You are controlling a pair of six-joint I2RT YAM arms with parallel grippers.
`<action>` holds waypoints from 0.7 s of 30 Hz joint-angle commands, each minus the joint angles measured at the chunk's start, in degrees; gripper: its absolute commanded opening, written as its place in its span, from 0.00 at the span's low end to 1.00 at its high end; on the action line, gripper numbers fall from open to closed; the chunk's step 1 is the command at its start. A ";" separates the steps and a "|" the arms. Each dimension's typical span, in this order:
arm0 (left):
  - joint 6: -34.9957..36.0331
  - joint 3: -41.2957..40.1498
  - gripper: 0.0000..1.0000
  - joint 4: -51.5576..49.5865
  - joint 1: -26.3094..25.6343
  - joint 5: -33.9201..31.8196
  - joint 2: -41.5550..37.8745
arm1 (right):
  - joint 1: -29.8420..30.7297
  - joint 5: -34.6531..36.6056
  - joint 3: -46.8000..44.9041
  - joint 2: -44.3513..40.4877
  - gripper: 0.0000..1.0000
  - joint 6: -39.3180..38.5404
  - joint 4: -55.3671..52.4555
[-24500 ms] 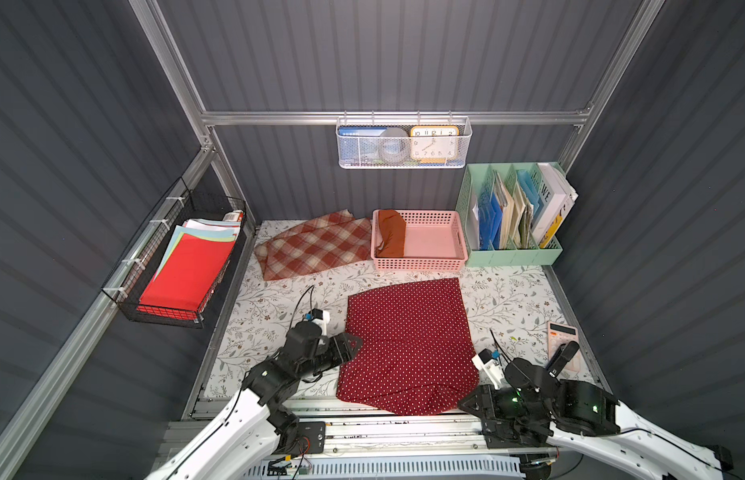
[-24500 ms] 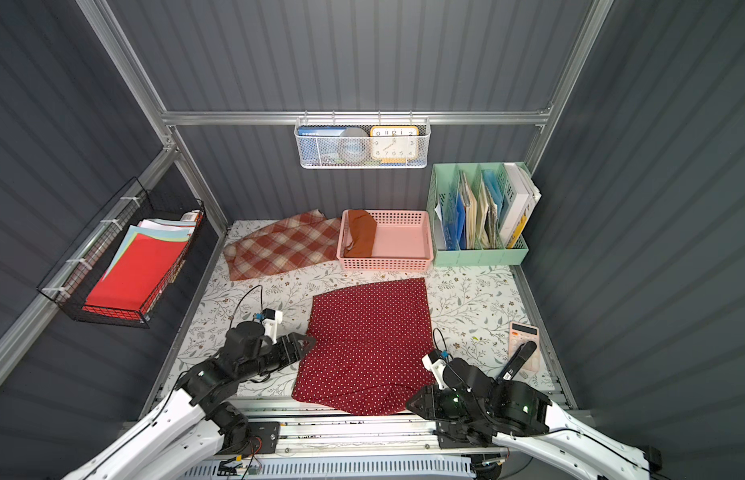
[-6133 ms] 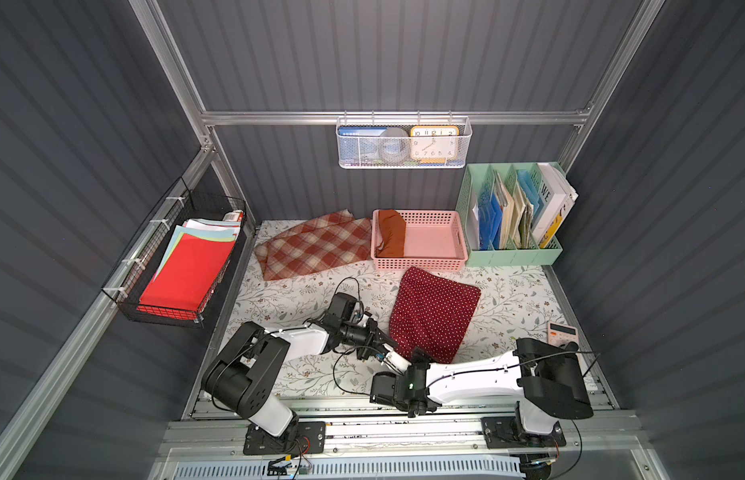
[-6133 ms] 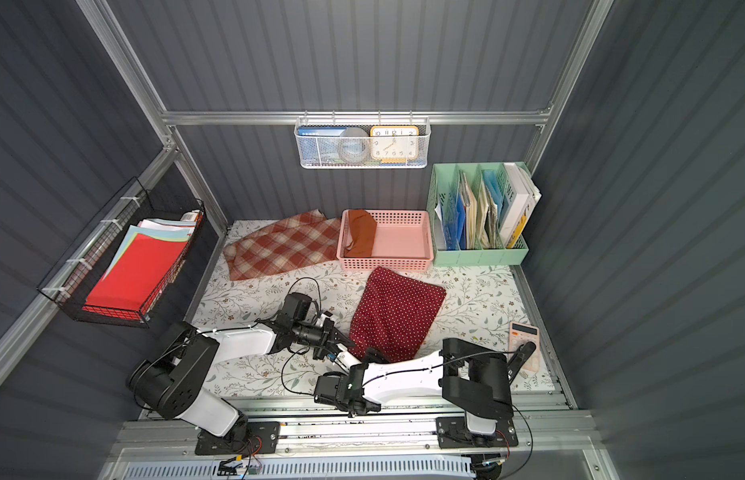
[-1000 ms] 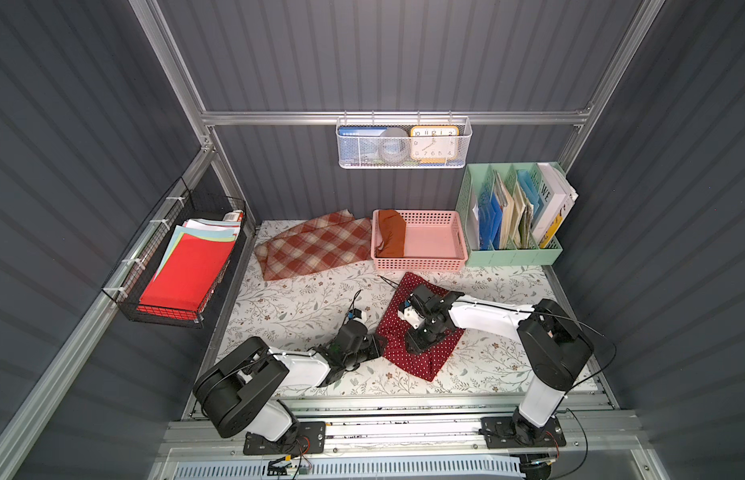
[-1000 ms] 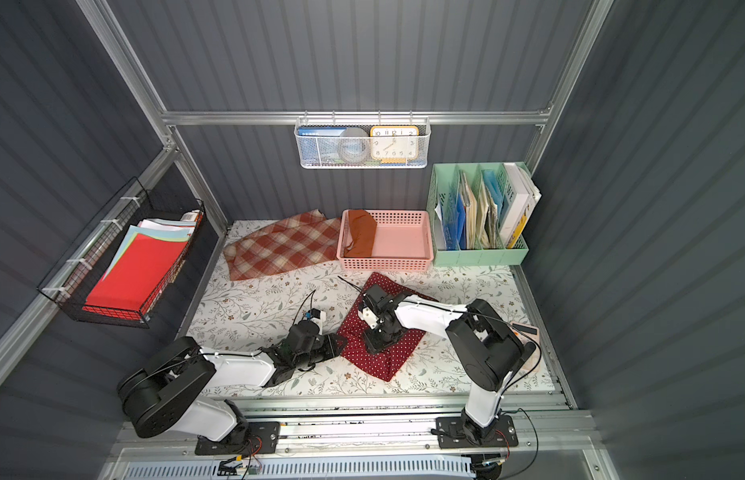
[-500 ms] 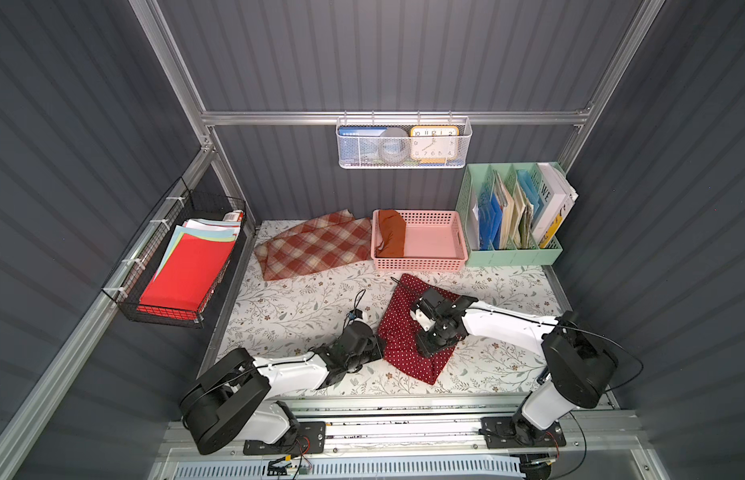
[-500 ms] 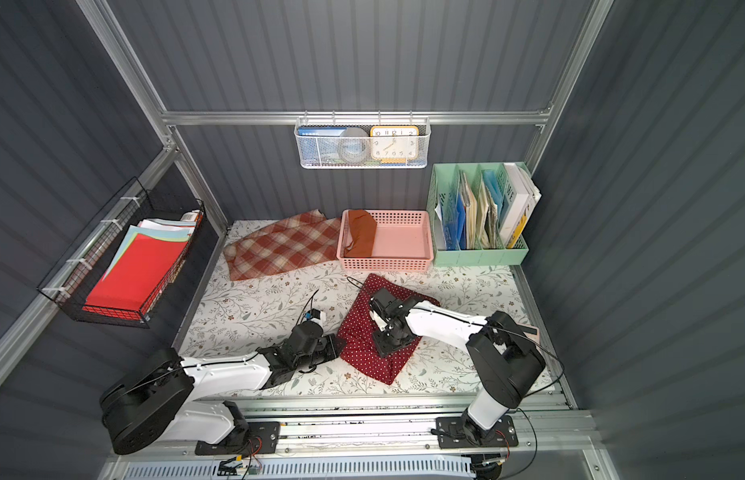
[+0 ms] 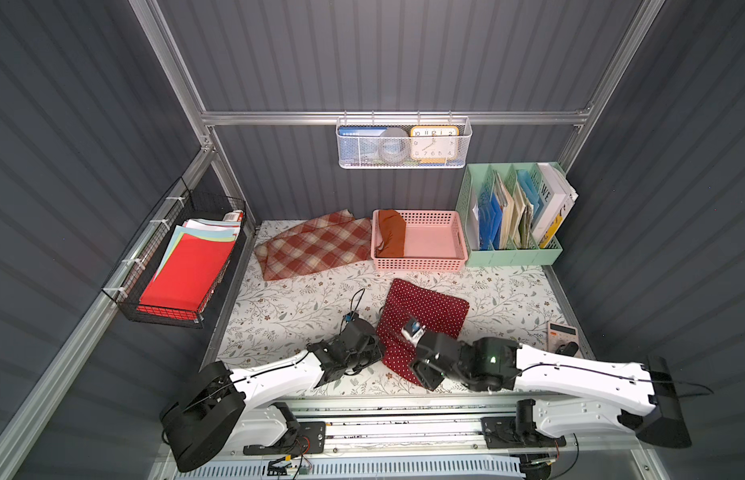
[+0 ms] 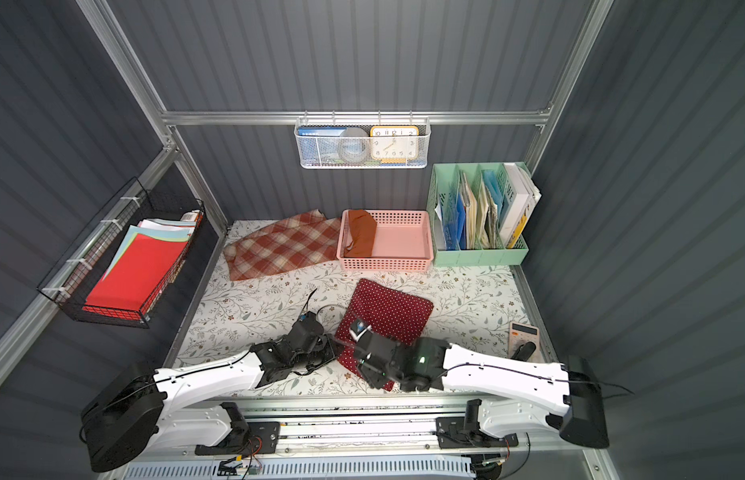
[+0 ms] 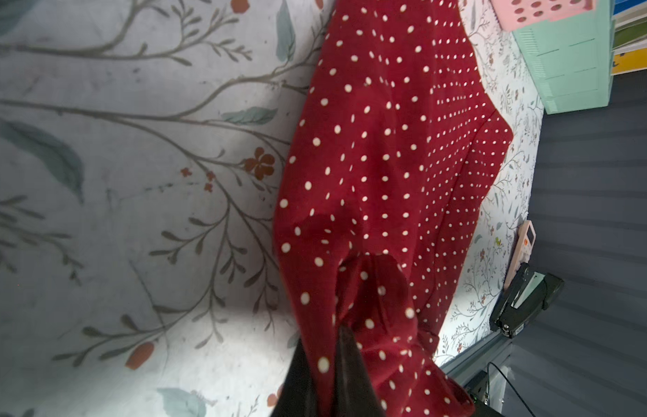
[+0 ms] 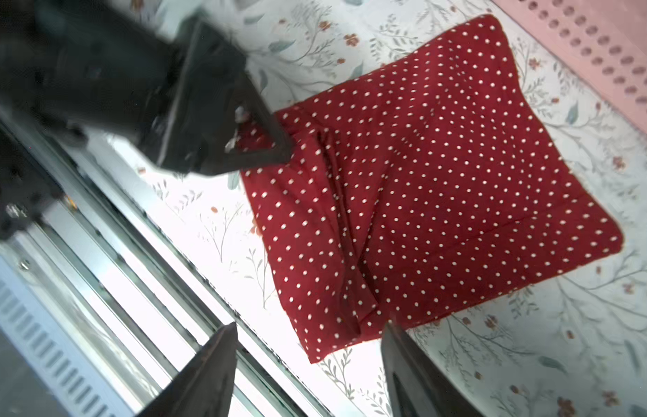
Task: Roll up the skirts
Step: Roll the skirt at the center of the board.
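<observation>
One splayed right pincer (image 12: 309,325), wrist-view only

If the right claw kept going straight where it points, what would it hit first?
Probably the near corner of the folded dark red, white-dotted cloth skirt, straight ahead of the open right claw; its height is unclear.

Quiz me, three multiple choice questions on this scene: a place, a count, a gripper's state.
1. The rust-orange skirt lies: A) inside the pink basket B) in front of it C) behind it
2. Skirts in view: A) two B) three C) four
3. The left gripper is: A) open B) shut on the polka-dot skirt C) shut on nothing
Key: 1 A, it sits within the basket's walls. 2 B, rust-orange, plaid skirt, polka-dot. 3 B, dotted cloth is pinched in its jaws.
</observation>
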 commanded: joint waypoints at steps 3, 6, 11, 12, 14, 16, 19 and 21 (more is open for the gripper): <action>-3.66 -0.74 0.00 -2.59 -0.28 4.13 0.43 | 11.69 19.22 1.85 10.23 0.74 5.52 -5.71; -3.80 -0.46 0.00 -3.17 -0.24 4.91 0.79 | 16.16 25.58 6.43 19.33 0.77 7.08 -11.09; -3.20 -0.82 0.00 -4.59 0.71 5.62 -0.18 | 20.58 27.25 10.72 28.76 0.82 5.84 -16.69; -3.14 -1.46 0.00 -4.16 1.41 6.35 -0.63 | 20.71 27.04 10.01 29.39 0.82 5.44 -16.08; -3.01 -1.87 0.00 -4.31 2.53 7.37 -1.28 | 20.63 26.35 8.67 30.09 0.82 4.91 -14.63; -2.62 -1.60 0.00 -5.27 2.72 7.49 -1.91 | 20.46 27.43 8.17 30.82 0.82 4.04 -13.83; -2.59 -1.47 0.00 -5.26 3.21 8.54 -2.07 | 19.01 28.23 8.92 32.68 0.83 3.07 -13.43; -2.43 -1.33 0.00 -5.08 3.58 9.18 -1.81 | 18.28 28.02 7.90 33.06 0.83 0.91 -9.42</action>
